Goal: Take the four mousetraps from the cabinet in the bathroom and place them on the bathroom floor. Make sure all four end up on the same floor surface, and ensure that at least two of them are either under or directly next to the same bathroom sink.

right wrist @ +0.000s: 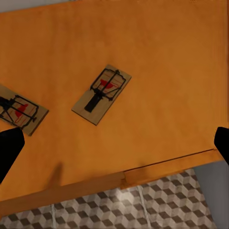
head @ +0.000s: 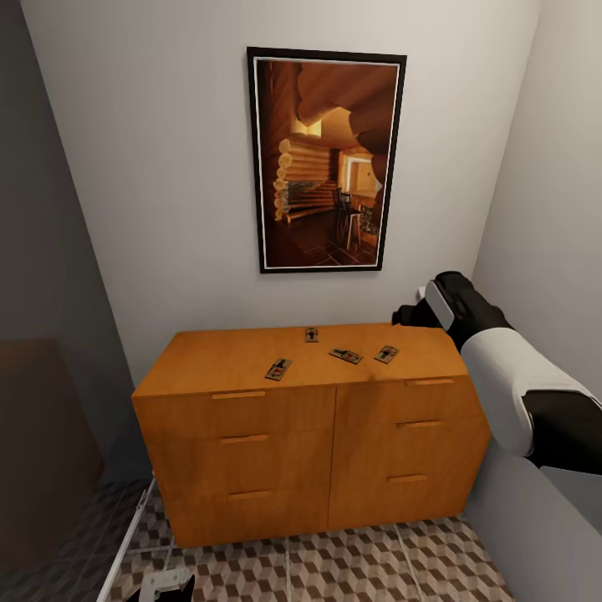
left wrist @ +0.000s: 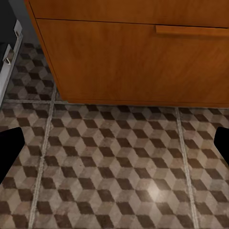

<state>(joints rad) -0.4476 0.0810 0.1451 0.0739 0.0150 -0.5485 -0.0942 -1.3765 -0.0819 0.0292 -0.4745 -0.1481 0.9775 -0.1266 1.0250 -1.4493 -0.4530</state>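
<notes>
Head view: framed picture [head: 327,159] hangs above cabinet [head: 251,359] bearing mousetraps [head: 278,369].

Home bathroom: patterned floor tiles [head: 351,568], cabinet [head: 318,435]

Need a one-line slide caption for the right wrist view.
Open right gripper above the orange-brown wooden cabinet top, two small brown wooden mousetraps lying flat.
</notes>
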